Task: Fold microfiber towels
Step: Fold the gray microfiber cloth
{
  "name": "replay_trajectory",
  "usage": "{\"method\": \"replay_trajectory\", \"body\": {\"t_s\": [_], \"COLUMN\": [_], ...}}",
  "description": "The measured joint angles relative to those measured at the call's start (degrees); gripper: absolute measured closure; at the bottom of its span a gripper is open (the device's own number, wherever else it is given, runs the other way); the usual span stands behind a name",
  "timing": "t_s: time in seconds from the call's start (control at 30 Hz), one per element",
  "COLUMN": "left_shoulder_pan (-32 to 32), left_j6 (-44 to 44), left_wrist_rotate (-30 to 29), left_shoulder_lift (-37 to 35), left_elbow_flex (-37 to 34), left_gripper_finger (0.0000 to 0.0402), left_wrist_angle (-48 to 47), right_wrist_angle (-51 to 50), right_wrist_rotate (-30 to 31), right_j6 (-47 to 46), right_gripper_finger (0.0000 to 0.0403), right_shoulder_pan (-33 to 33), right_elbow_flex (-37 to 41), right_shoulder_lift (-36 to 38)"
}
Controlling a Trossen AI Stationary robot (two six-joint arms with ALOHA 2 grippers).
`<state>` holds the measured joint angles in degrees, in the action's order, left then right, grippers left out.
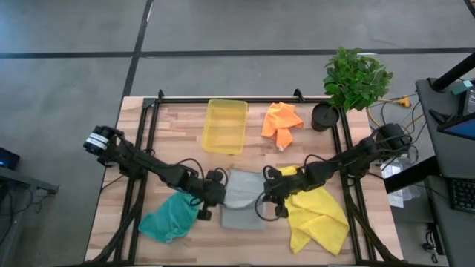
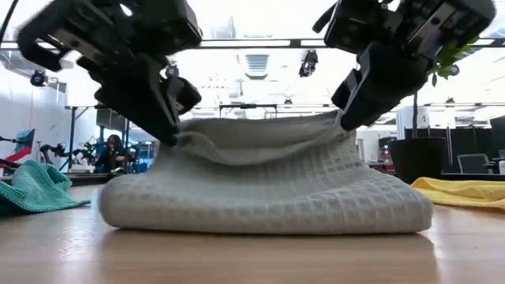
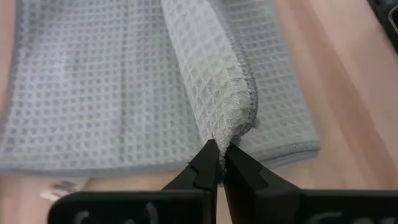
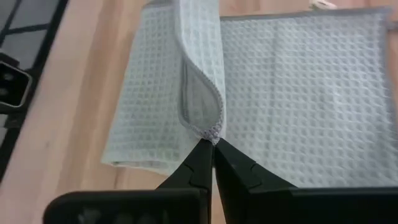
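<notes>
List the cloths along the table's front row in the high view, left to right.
teal towel → light grey towel, pinched by the left gripper and right gripper → yellow towel

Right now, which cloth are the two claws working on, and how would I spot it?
Look at the wooden table, near its front edge, between the teal towel and the yellow towel. The light grey towel lies there, pinched by the left claw and right claw. It alone is grey and lifted at two sides.
</notes>
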<state>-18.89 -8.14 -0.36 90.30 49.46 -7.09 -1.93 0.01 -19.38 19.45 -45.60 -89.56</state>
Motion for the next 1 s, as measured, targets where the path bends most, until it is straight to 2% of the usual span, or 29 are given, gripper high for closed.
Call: {"method": "replay_trajectory", "body": {"t_s": [0.5,0.67,0.83,1.0], "left_shoulder_pan": [8.22,9.62,10.39,10.81], "left_j6": [6.14,6.93,8.65,8.86], "left_wrist_rotate": [-0.68,-0.7,-0.87,-3.79], "left_shoulder_lift": [-0.11,-0.07,-0.02,1.24], "left_elbow_flex": [-0.22,-0.22,-0.22,-0.28], "left_gripper_finger": [0.0402,0.0401,0.0401,0.0402], "left_wrist_angle": [0.65,0.67,1.62,3.42], "right_wrist_angle": [-4.48,-6.76,-8.39,-11.52], "right_wrist_rotate": [0.13,2.94,3.1,4.14], "right_j6": [0.57,0.56,1.08,1.1], "right_gripper_finger": [0.0394,0.0394,0.0394,0.0394], "right_shoulder_pan": [-3.73,-4.27,-4.77,-5.26], "right_elbow_flex": [0.31,0.33,0.42,0.42], "right_shoulder_lift": [1.12,1.12,1.12,0.67]}}
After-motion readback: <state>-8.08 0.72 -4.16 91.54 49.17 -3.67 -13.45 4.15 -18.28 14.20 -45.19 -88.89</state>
